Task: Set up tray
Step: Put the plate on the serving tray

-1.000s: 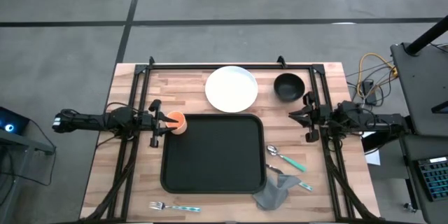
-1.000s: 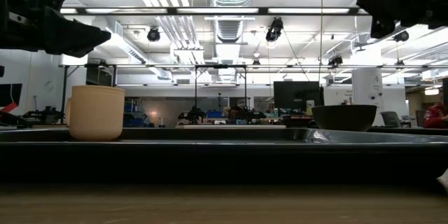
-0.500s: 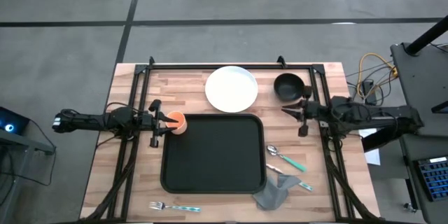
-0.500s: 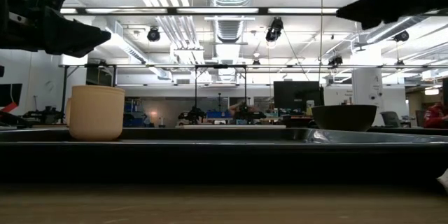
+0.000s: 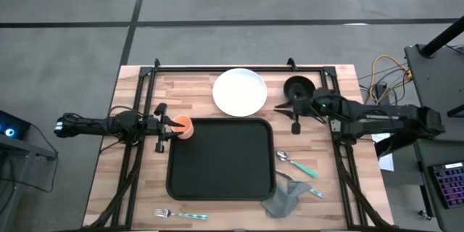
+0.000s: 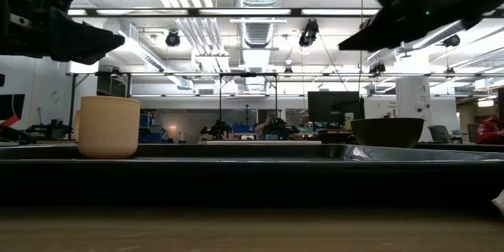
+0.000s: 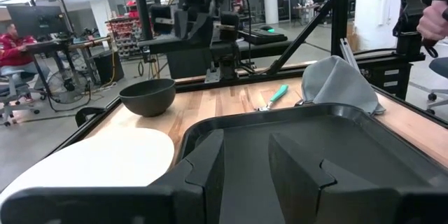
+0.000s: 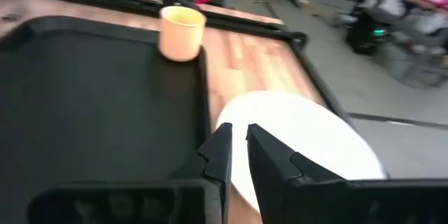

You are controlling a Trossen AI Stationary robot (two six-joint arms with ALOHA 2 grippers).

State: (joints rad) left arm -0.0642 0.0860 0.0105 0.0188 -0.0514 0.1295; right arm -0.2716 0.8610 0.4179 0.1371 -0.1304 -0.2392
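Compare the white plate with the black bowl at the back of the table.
The white plate is flat and wide; the black bowl is deep and much narrower. The plate lies clear, the bowl partly under the right gripper. Both are round, empty, and off the tray.

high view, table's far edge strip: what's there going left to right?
cup → white plate → black bowl. The cup sits nearer than the other two, by the left tool; the right tool hovers near the bowl.

Both arms are matte black and chunky, with black cables along them. The right arm's tool has slim, angular, stepped black fingers.
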